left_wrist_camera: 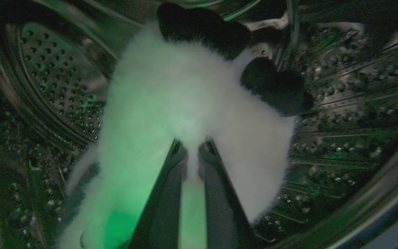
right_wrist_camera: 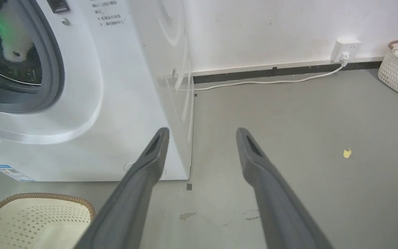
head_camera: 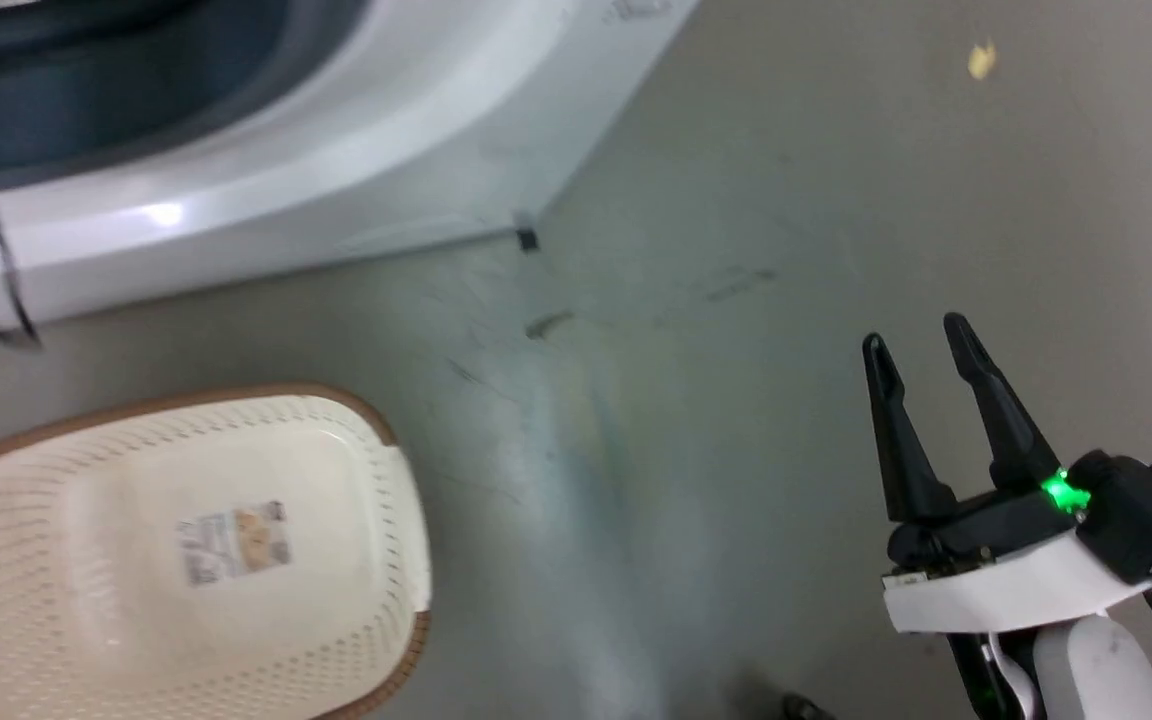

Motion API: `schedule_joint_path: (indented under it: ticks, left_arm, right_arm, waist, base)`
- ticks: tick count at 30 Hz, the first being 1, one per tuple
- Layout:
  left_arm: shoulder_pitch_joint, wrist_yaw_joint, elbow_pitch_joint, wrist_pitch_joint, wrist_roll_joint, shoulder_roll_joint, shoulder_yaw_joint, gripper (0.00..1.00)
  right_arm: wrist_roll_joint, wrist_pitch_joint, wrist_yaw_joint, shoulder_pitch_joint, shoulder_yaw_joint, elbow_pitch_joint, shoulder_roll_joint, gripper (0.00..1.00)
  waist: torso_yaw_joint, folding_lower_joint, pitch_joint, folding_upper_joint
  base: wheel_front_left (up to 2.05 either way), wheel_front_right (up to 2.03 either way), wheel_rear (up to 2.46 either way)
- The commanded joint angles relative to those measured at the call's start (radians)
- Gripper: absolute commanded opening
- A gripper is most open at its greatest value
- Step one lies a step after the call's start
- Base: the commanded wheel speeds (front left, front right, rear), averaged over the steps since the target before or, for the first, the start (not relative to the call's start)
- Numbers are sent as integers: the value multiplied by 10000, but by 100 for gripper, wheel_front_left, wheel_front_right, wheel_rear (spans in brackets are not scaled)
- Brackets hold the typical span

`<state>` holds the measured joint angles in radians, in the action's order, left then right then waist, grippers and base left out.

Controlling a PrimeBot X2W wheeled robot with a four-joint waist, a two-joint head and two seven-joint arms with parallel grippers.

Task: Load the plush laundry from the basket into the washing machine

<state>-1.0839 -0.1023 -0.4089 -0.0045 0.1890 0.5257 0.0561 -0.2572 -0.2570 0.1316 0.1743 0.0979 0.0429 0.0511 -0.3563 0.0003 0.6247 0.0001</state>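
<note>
Left end effector [left_wrist_camera: 192, 154] is pinching the plush laundry [left_wrist_camera: 171, 97], its two fingers nearly together with a ridge of white fur squeezed between them. The toy is sitting inside the steel drum [left_wrist_camera: 57, 69], lying straight ahead of the fingertips, with its long axis running away from them toward the back of the drum and its black patches at the far end. Whether it is resting on the perforated wall or hanging clear, I cannot tell. As I'm reading it, the next move is a release. It belongs to the left arm, and it's turning on the toy being deep enough past the door seal.

Right end effector [head_camera: 916, 335] is hanging wide open and empty over the grey floor [head_camera: 736, 420], well apart from the door. The basket [head_camera: 236, 392] is lying empty on the floor near the foot of the washing machine [head_camera: 336, 150]. Farther out, a second basket [right_wrist_camera: 397, 76] is standing at the floor's far edge by the wall.
</note>
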Motion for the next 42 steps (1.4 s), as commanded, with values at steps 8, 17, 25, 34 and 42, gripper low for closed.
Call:
schedule_joint_path:
  ticks: [8,17,25,34,42]
  left_arm:
    - [-2419,24,-2547,886,-592,296,689,0]
    - [-2804,-134,-4384,1229,-654,299,1268,0]
    - [-2028,-184,-5205,-403,-383,-192,1489,100]
    - [598,-144,-5679,-2454,699,-1677,1122,100]
    - [4045,70,-2863,-2568,1181,-2761,387,100]
  right_arm:
    - [-438,-47,-9,331,244,-124,-9,100]
    - [-389,-47,-9,466,233,-178,-9,100]
    - [216,-47,-9,280,-115,-204,-9,100]
    - [1486,-47,-9,-664,-993,-211,-9,100]
    - [1907,-47,-9,-1119,-1182,-255,-7,100]
  waist:
    - [-858,-3,1170,-1]
    - [-737,-3,1112,-1]
    - [-146,-3,14,-1]
    - [1256,-3,-2514,-1]
    - [2201,-3,-4189,-1]
  base:
    - [0,0,0]
    - [0,0,0]
    - [0,0,0]
    - [0,0,0]
    - [0,0,0]
